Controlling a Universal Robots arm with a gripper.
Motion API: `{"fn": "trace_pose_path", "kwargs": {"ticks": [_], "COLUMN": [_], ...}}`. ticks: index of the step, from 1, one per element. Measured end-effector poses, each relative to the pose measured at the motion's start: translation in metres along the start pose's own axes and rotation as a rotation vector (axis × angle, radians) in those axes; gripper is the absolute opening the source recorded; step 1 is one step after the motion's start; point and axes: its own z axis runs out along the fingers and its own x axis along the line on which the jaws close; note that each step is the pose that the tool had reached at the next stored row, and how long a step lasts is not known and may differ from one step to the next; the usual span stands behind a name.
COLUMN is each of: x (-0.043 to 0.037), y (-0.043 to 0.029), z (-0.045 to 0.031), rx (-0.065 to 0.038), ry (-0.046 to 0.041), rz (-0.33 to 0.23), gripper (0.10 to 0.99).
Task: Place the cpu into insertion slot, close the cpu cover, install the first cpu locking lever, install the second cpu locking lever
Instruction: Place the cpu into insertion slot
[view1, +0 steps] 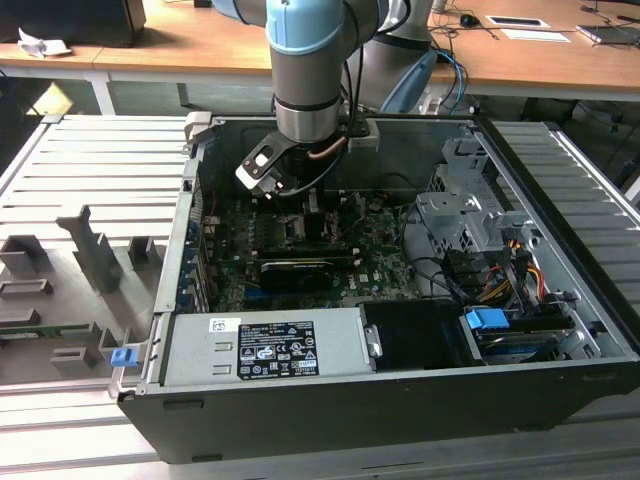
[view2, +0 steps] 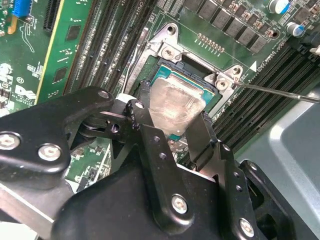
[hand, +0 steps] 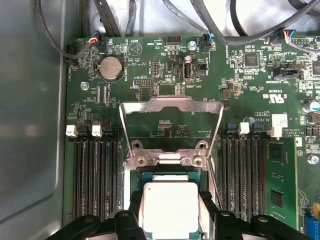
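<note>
Black two-finger gripper (view2: 172, 112) is clamped on opposite edges of the small flat silver-grey square cpu (view2: 175, 102). The chip lies over the square black insertion slot (view2: 194, 65), within its rim; cannot tell if it is seated. The thin silver window-frame cpu cover (hand: 172, 104) is swung open, hinged at the slot's edge. A thin wire lever (view2: 280, 92) juts free. Long black memory slots (hand: 95, 175) crowd both flanks. The open black computer case (view1: 400, 420) walls all of it in.

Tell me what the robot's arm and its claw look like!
The arm is a thick grey tube with a light-blue joint cap. A white block and a looping coppery cable sit at its wrist. The gripper is black, built from jointed flat bars dotted with shiny silver screws.
</note>
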Motion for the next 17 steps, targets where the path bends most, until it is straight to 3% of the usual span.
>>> {"fn": "trace_pose_path", "kwargs": {"ticks": [12, 14, 17], "x": [0.0, 0.0, 0.0001], "y": [0.0, 0.0, 0.0002], "z": [0.0011, 0.0011, 0.0], "rx": [0.0, 0.0, 0.0], "ry": [-0.0006, -0.0006, -0.0002], "rz": [0.006, 0.006, 0.006], "gripper": [0.525, 0.604, 0.604]}}
